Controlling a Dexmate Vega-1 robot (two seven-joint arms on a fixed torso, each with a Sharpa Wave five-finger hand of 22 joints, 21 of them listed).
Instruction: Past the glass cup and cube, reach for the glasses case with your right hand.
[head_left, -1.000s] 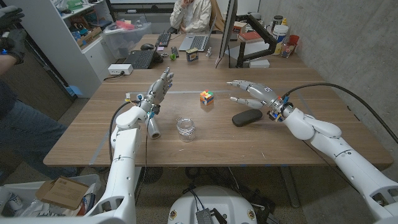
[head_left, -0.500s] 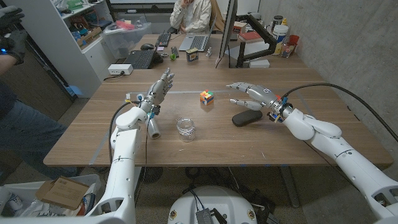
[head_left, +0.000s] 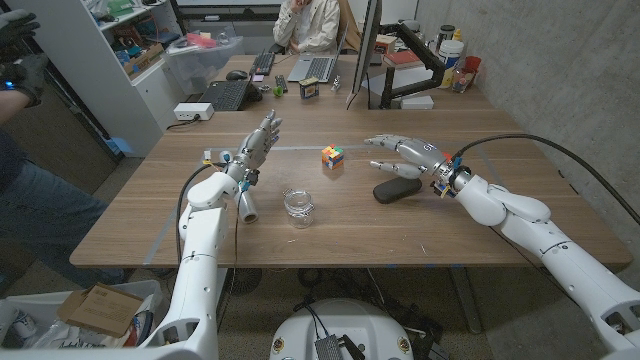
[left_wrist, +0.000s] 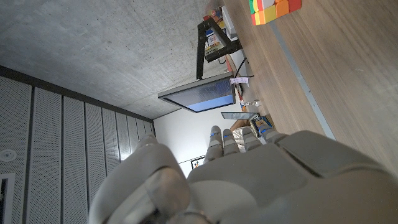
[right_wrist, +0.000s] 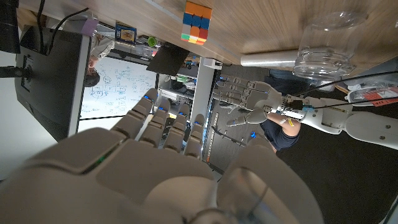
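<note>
Right hand (head_left: 405, 153) hovers open, fingers extended, just above the glasses case (head_left: 397, 189); it should drop straight down and close around the case's middle, clear of the cube (head_left: 333, 157).

Office or lab workspace, judging by the wooden bench (head_left: 480, 215) pushed against desks with a keyboard (head_left: 225, 95), laptop (head_left: 318, 68) and monitor (head_left: 362, 45). Seated person (head_left: 308, 22) at work behind. Shelving (head_left: 125, 40) cluttered with parts, concrete wall (head_left: 570, 70), whiteboard with diagrams (right_wrist: 115, 87).
</note>
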